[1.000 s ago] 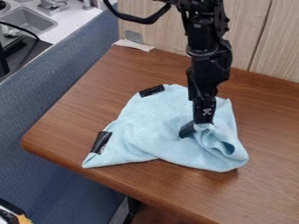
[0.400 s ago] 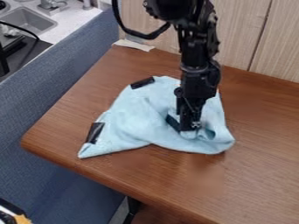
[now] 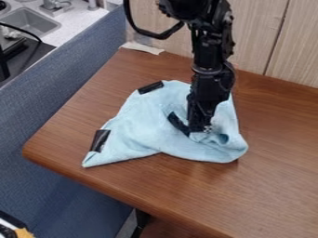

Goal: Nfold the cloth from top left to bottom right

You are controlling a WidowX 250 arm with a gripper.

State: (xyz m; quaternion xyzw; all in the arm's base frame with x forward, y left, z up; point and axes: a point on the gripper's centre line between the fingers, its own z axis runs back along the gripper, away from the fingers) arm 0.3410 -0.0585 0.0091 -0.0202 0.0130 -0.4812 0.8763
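The black gripper [image 3: 200, 122] hangs down over the right-hand part of the light blue cloth [image 3: 146, 125], its lower end against bunched fabric. Whether it holds the fabric cannot be made out. The cloth lies crumpled on the table, with a rounded, curled fold at its right and a pointed corner at lower left. Black patches mark its upper-left edge and its lower-left corner. A further dark strip lies slantwise just left of the gripper's lower end; what it belongs to is unclear. The gripper hides some of the cloth beneath it.
The brown wooden table [image 3: 279, 186] has a rounded front-left corner and a pale scrap [image 3: 142, 47] at its back-left corner. A blue padded panel [image 3: 68, 88] runs along the left side. Behind the table stands a wood-panelled wall [image 3: 273, 37]; a sink [image 3: 34, 23] is at upper left.
The gripper has shifted left and slightly down in view, and the cloth has slid left and slightly up. The dark strip beside the gripper has turned and shows longer now.
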